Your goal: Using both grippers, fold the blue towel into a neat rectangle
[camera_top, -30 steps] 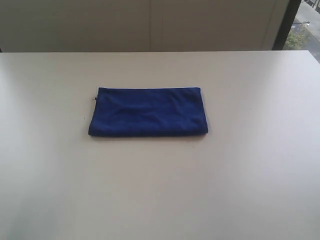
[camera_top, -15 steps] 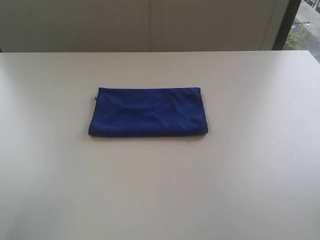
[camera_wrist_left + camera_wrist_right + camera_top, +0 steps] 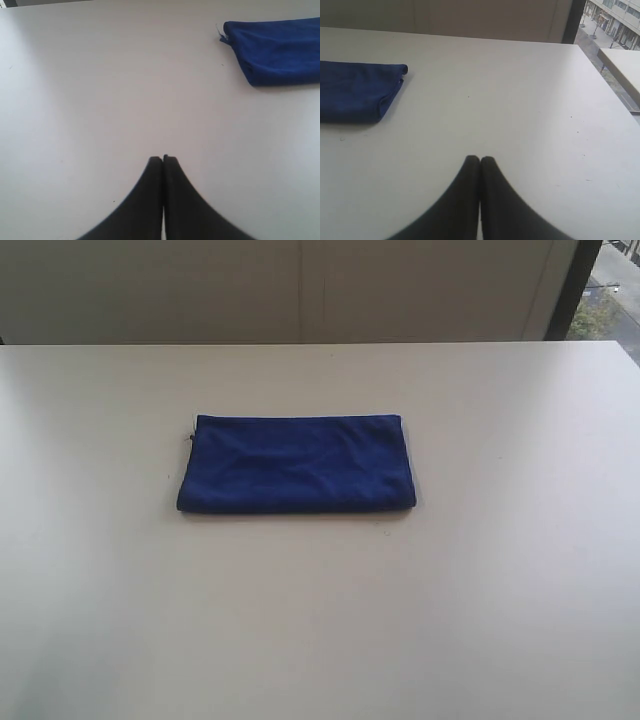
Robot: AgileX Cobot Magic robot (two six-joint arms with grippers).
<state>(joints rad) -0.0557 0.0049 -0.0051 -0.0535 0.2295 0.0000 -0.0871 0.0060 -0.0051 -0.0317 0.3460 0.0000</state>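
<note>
Hovering over table [image 3: 75,75] toward its left edge: left gripper [image 3: 162,161], jaws pressed together, empty. Centre of table, slightly nearer far edge: blue towel [image 3: 296,464], folded rectangle, thread [image 3: 221,36] loose at left end. Toward right edge: right gripper [image 3: 480,159], likewise closed, empty. Risk: a closed tip brushing the soft layers would likely drag them askew.

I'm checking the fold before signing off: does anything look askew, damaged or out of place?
Nothing serious. The blue towel lies flat as a folded rectangle. A loose thread sticks out at one corner, and the layers at the opposite end sit slightly uneven.
</note>
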